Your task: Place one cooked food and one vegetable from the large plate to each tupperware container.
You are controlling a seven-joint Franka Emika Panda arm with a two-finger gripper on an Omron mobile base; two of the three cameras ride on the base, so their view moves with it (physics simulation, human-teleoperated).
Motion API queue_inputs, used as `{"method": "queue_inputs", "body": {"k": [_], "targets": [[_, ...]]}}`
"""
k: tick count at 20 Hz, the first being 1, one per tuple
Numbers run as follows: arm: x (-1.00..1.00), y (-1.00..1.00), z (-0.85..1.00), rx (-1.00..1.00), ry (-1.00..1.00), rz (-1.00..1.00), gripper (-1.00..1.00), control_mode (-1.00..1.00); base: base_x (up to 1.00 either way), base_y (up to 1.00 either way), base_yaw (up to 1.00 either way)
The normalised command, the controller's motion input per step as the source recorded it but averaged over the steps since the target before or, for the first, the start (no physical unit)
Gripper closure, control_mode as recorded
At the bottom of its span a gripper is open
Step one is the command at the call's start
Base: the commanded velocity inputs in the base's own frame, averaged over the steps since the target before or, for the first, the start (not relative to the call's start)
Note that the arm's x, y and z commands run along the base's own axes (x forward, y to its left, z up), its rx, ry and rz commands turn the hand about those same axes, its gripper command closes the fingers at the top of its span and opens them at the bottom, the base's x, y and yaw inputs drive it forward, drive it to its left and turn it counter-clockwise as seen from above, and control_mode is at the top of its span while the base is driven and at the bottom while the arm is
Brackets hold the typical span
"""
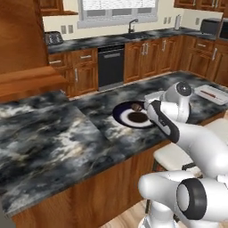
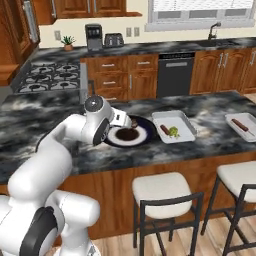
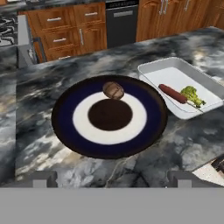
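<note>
The large plate with its navy rim, white ring and dark centre lies on the island counter, also seen as plate and plate. One brown rounded food item rests on its far side. My gripper hovers over the plate's near edge, open, with nothing between its fingertips. Right of the plate a tupperware container holds a red sausage and a green broccoli floret. The second container further right holds a sausage.
Two stools stand at the island's near side. A cooktop sits at the back left. A dishwasher and wooden cabinets line the far wall below the sink counter.
</note>
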Motion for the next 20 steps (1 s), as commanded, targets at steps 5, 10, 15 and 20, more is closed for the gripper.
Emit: {"method": "queue_inputs", "body": {"k": [5, 10, 15, 20], "targets": [[0.0, 0.0, 0.0, 0.0, 0.0, 0.0, -1.0, 1.0, 0.34, 0.55, 0.0], [0.0, 0.0, 0.0, 0.0, 0.0, 0.0, -1.0, 1.0, -0.02, -0.78, 0.05], [0.0, 0.0, 0.0, 0.0, 0.0, 0.0, -1.0, 1.0, 0.43, -0.23, 0.27], [0.0, 0.0, 0.0, 0.0, 0.0, 0.0, -1.0, 1.0, 0.17, -0.42, 0.26]]}}
